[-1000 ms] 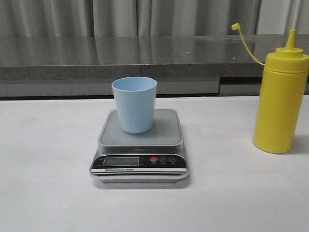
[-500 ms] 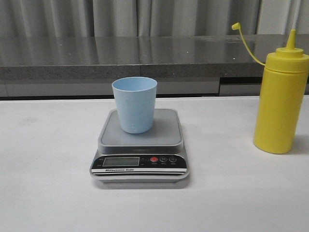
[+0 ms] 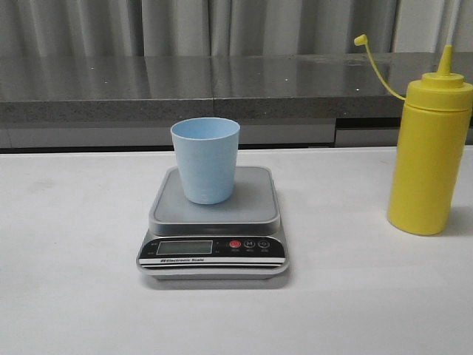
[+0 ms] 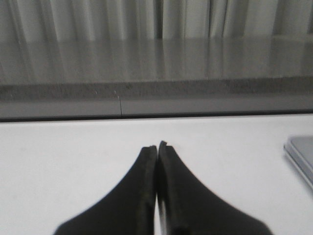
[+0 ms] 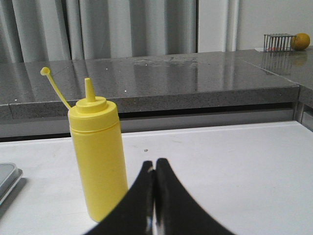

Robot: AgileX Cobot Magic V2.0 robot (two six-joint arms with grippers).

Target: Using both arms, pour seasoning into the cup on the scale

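A pale blue cup [image 3: 206, 159] stands upright on the silver-grey scale [image 3: 214, 222] at the table's middle. The yellow seasoning bottle [image 3: 429, 159] stands upright at the far right, its cap strap hanging open to the left. Neither gripper shows in the front view. In the left wrist view my left gripper [image 4: 157, 146] is shut and empty over bare table, a corner of the scale [image 4: 301, 154] off to one side. In the right wrist view my right gripper [image 5: 154, 162] is shut and empty, close beside the seasoning bottle [image 5: 98, 156] but apart from it.
A grey stone counter [image 3: 207, 89] with curtains behind runs along the back of the white table [image 3: 74, 259]. A small wire rack [image 5: 278, 42] and a yellow fruit [image 5: 301, 41] sit on the far counter in the right wrist view.
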